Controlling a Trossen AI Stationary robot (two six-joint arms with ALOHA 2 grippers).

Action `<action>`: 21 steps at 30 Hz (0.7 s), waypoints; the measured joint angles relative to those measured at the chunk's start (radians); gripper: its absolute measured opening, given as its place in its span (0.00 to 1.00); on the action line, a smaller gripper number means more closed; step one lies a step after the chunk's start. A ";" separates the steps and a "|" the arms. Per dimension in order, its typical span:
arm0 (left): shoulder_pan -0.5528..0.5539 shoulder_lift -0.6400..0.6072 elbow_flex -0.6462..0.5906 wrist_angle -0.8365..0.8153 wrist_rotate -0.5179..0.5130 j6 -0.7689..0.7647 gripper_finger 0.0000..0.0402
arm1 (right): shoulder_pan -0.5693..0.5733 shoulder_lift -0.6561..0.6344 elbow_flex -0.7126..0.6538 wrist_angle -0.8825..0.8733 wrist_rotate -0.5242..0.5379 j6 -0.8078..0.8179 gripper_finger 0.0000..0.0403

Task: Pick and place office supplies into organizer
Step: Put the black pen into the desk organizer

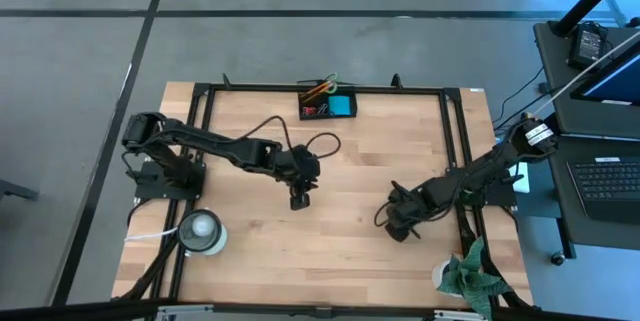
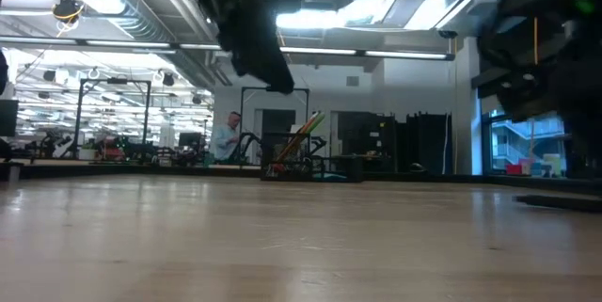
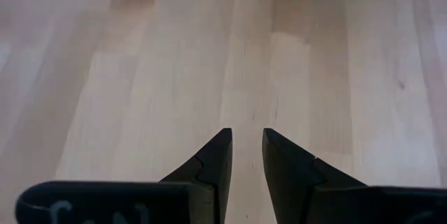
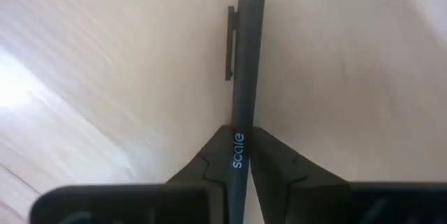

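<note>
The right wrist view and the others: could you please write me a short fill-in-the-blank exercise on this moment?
1. The right gripper is shut on a black ____.
2. The left gripper holds ____; only bare table shows beneath it.
3. In the high view, the organizer sits at the table's ____ edge, away from both arms.
4. The square pad in the organizer is ____ in colour.

Missing words: pen; nothing; far; blue

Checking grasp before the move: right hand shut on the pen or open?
Shut on it. Right hand has both fingers pressed against the black pen, which runs out between them.
</note>
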 joint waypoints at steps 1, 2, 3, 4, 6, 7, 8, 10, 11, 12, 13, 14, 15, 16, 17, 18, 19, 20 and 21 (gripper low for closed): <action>-0.001 0.012 0.000 0.001 0.002 0.000 0.19 | -0.011 0.000 -0.001 0.024 0.015 -0.016 0.11; -0.001 0.022 0.000 0.002 0.003 -0.002 0.19 | -0.022 0.000 -0.002 0.047 0.029 -0.032 0.11; -0.002 0.028 0.000 0.005 0.003 -0.008 0.19 | -0.030 0.001 -0.003 0.066 0.046 -0.049 0.11; -0.002 0.033 0.000 0.005 0.004 -0.009 0.19 | -0.038 0.002 -0.004 0.085 0.064 -0.065 0.11; -0.002 0.036 0.000 0.007 0.003 -0.010 0.19 | -0.057 0.003 -0.004 0.118 0.083 -0.100 0.11; -0.002 0.036 0.000 0.010 0.003 -0.011 0.19 | -0.066 0.004 -0.004 0.132 0.096 -0.116 0.11; -0.002 0.036 0.000 0.018 0.001 -0.015 0.19 | -0.075 0.005 -0.004 0.148 0.110 -0.134 0.11; -0.002 0.036 0.000 0.049 -0.004 -0.024 0.19 | -0.095 0.007 -0.005 0.185 0.145 -0.168 0.11; -0.002 0.036 0.000 0.071 -0.005 -0.023 0.19 | -0.105 0.008 -0.005 0.205 0.161 -0.189 0.11; -0.005 0.036 0.000 0.093 -0.005 -0.013 0.19 | -0.118 0.016 -0.006 0.228 0.176 -0.206 0.11; -0.007 0.036 0.000 0.115 -0.007 0.008 0.19 | -0.129 0.021 -0.005 0.247 0.183 -0.221 0.11; -0.009 0.036 0.000 0.134 -0.011 0.033 0.19 | -0.139 0.029 -0.005 0.265 0.186 -0.238 0.11; -0.012 0.036 0.000 0.150 -0.018 0.054 0.19 | -0.149 0.043 -0.004 0.283 0.187 -0.251 0.11; -0.014 0.036 0.000 0.167 -0.031 0.075 0.19 | -0.157 0.054 -0.004 0.300 0.188 -0.267 0.11; -0.018 0.036 0.000 0.181 -0.047 0.094 0.19 | -0.164 0.065 -0.002 0.314 0.189 -0.278 0.11; -0.021 0.036 0.000 0.190 -0.065 0.114 0.19 | -0.170 0.076 0.000 0.331 0.192 -0.291 0.11; -0.022 0.036 0.000 0.195 -0.078 0.135 0.19 | -0.175 0.087 0.000 0.348 0.196 -0.297 0.11; -0.026 0.036 0.000 0.195 -0.090 0.157 0.19 | -0.180 0.094 0.000 0.368 0.198 -0.300 0.11; -0.027 0.036 0.000 0.194 -0.096 0.177 0.19 | -0.183 0.099 0.000 0.384 0.198 -0.308 0.11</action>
